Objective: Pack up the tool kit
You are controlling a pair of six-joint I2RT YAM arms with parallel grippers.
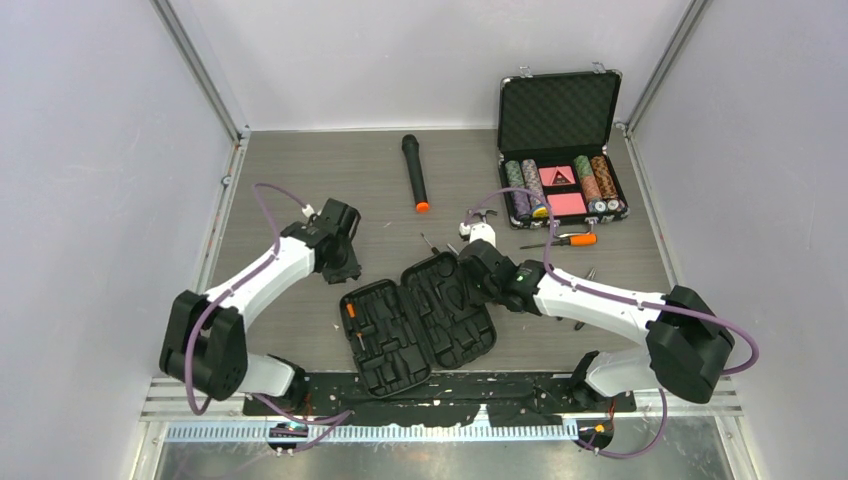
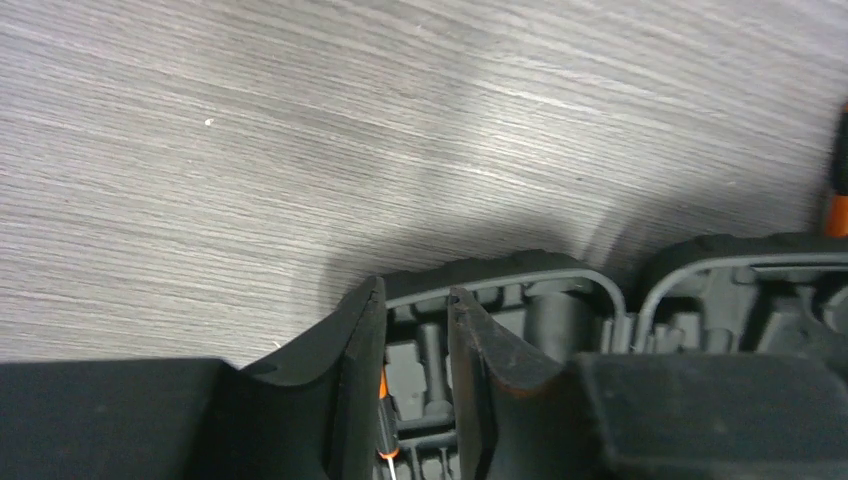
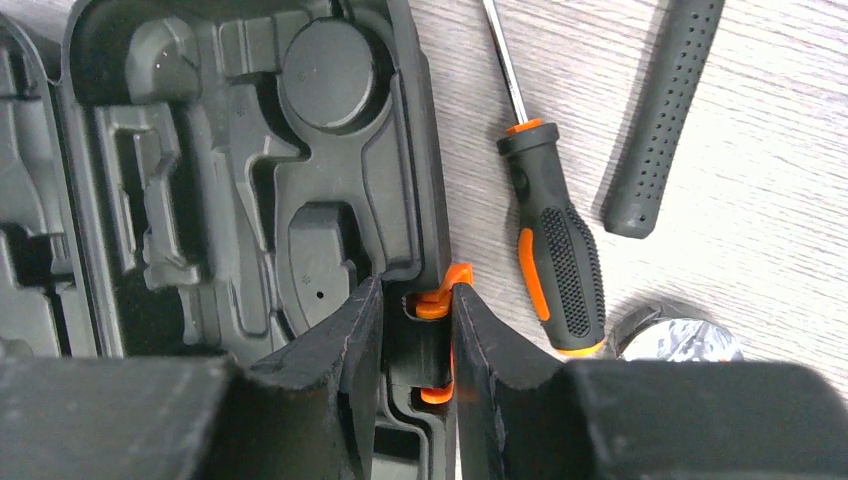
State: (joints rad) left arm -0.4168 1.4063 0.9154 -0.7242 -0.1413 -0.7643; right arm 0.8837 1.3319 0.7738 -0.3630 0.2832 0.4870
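While open, tool kit (image 1: 418,322) on table (image 1: 300,180).

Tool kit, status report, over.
Right gripper shut on tool kit at its orange latch. Left gripper open above far rim. Case lies open, slots mostly empty. Screwdriver loose on table beside latch.

This looks like a robotics lab test cell. Plain pale panels (image 1: 90,150) in aluminium framing (image 1: 200,68) close in a grey wood-grain table (image 1: 300,170) ahead of the jaws and to either side. Behind the jaws, both arms are bolted beside a slotted rail (image 1: 420,431).
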